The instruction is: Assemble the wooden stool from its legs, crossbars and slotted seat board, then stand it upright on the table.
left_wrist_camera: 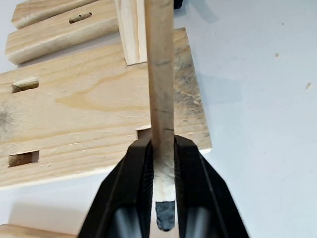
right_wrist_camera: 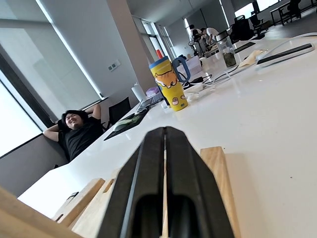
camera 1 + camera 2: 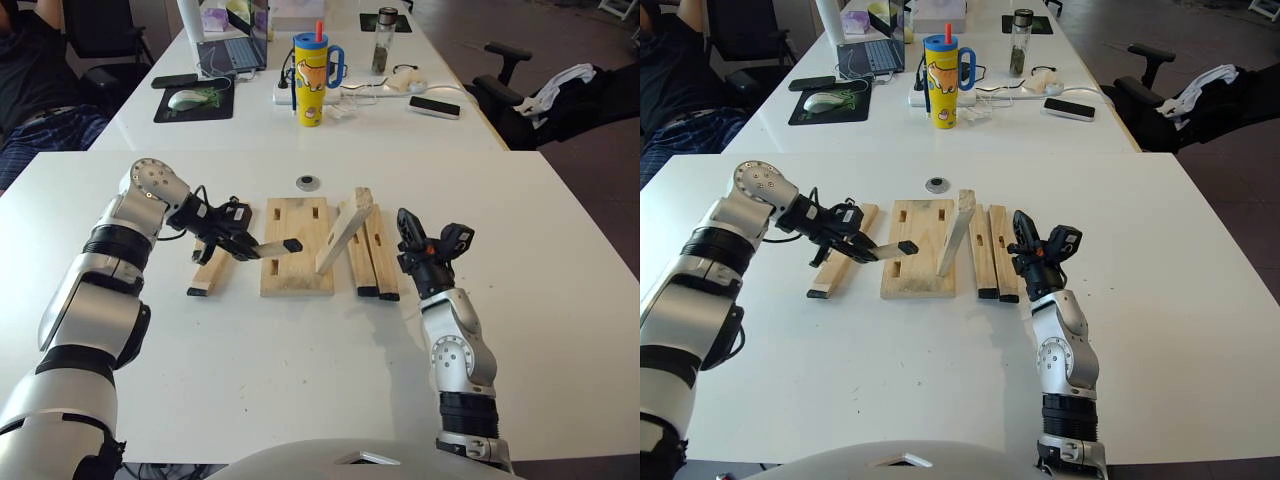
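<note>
The left gripper (image 3: 246, 247) is clamped on a short bar (image 3: 272, 246), its fingers (image 1: 184, 163) pressed to both faces close to one dark-tipped end. The rest of the bar juts right over the left half of the seat board (image 3: 297, 275), which lies flat in the middle of the table (image 3: 300, 380). The bar's free end hangs above the board, and I cannot tell whether it touches the wood.

The step in hand looks like fitting this bar, probably into one of the board's slots (image 1: 23, 158) or against the leaning leg (image 3: 340, 235). That leg stands tilted at the board's right edge, top tipped far and right, and whether it is seated in a slot cannot be told.

To do this well, square the bar's end to its slot before lowering it, and bring it down along the slot's line, not at a slant, since a skewed tenon will jam or lever the board. The grip is far back on the bar, so the tip may swing; move slowly. Keep clear of the leaning leg, which a nudge could topple.

The right gripper (image 3: 406, 222) is closed on nothing, fingers pressed together, just right of two legs (image 3: 372, 258) lying beside the board. Another leg (image 3: 210, 272) lies left of it
</note>
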Controlling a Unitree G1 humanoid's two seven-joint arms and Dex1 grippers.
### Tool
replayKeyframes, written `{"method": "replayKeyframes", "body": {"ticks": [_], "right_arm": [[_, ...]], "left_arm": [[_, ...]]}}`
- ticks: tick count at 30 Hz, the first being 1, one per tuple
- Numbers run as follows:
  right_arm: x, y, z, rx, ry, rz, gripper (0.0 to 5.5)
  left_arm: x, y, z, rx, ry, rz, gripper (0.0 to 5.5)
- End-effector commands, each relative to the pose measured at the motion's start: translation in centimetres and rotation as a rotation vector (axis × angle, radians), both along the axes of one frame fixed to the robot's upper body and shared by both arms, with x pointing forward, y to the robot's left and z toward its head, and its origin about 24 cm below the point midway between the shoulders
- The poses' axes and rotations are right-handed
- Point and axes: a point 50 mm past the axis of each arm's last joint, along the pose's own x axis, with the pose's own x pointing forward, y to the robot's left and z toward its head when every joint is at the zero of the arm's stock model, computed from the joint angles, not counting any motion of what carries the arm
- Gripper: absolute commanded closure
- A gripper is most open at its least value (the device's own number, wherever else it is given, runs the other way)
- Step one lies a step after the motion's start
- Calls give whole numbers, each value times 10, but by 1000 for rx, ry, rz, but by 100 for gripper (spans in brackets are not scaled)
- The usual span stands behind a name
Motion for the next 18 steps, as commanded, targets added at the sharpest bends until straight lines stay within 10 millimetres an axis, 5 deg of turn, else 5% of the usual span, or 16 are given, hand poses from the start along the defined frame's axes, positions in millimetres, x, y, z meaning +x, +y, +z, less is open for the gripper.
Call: {"method": "replayKeyframes", "body": {"ticks": [1,7,9,12,15,18], "right_arm": [[-5,18,17,-157,20,2,550],[-23,21,41,-355,-84,-70,550],[-43,-4,22,-432,28,-135,550],[-79,-21,-25,-500,306,6,550],[-99,9,-32,-514,346,406,550],[-90,47,1,-352,157,600,550]], "left_arm": [[-18,2,21,72,-33,10,509],[-24,-22,52,119,-60,-27,509],[-21,-13,43,149,-31,5,509],[-26,11,25,196,16,81,509],[-38,25,14,192,54,145,509],[-47,19,5,190,84,134,509]]}}
